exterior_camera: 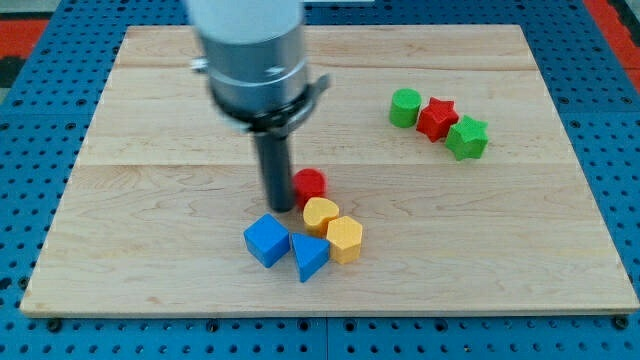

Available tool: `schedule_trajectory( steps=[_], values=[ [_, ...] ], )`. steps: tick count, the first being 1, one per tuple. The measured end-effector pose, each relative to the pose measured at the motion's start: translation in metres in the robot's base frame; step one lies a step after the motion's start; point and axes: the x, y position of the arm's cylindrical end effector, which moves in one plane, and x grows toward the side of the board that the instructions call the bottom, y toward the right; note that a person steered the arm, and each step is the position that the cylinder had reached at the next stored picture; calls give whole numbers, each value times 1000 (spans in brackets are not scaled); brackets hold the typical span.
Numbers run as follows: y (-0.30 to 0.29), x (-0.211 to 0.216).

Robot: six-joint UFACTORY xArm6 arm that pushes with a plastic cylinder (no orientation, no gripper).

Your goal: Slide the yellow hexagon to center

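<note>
The arm's upper body is cut off by the view's top edge and is blurred. The left part of the red cylinder is hidden behind the rod, just beside my tip. The board's lower corners are in view just above the view's bottom edge.

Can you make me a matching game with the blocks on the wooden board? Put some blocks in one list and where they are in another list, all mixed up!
Things:
1. yellow hexagon
2. green cylinder
3. blue cube
4. red cylinder

Places:
A. right beside my tip
B. farthest toward the view's left in the lower cluster
C. by the red star, toward the view's top right
D. next to the yellow heart and the blue triangle

Pairs: 1-D, 2-C, 3-B, 4-A
</note>
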Motion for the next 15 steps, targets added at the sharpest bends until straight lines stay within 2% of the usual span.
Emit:
schedule_trajectory(
  steps=[1,2,4,8,9,15],
  values=[
    [72,-37],
    [113,-67],
    [44,-67],
    [13,-93],
    [-14,-93],
    [-24,-104]
  ],
)
